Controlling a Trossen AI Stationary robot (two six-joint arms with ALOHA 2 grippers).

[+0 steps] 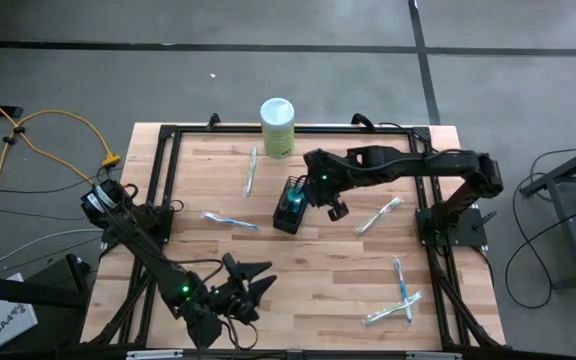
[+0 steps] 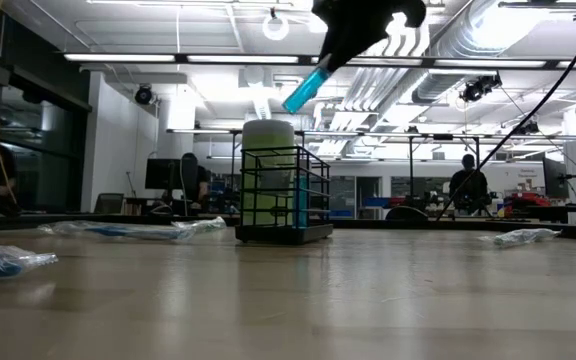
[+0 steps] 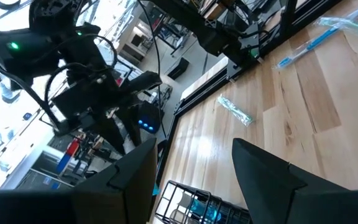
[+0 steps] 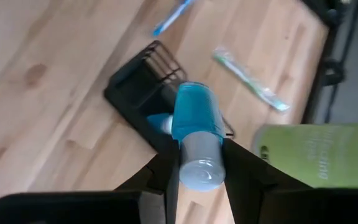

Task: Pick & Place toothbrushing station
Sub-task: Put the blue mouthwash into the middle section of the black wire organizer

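Observation:
The black wire-mesh holder [image 1: 288,212] stands on its base mid-table, with one teal tube [image 4: 159,122] inside it. My right gripper [image 1: 308,190] hovers just above it, shut on a second teal tube with a white cap [image 2: 306,90]. Wrapped white-and-blue toothbrushes lie flat on the wood: one [image 1: 251,170] behind the holder, one [image 1: 230,220] left of it, one [image 1: 378,215] right of it. My left gripper [image 1: 252,278] stands open near the front edge, its fingers level and nothing between them. My right gripper pinches the tube at its white-capped end [image 4: 199,152] between the two fingers. The fingers slant down from above. The tube is lifted clear over the holder, tilted, with its teal body [image 2: 302,95] pointing down past the fingertips.
A pale green canister with a white lid [image 1: 277,127] stands at the far edge behind the holder. Two more wrapped toothbrushes [image 1: 398,295] lie at the front right. A black frame [image 1: 158,170] rims the table. People sit in the room beyond.

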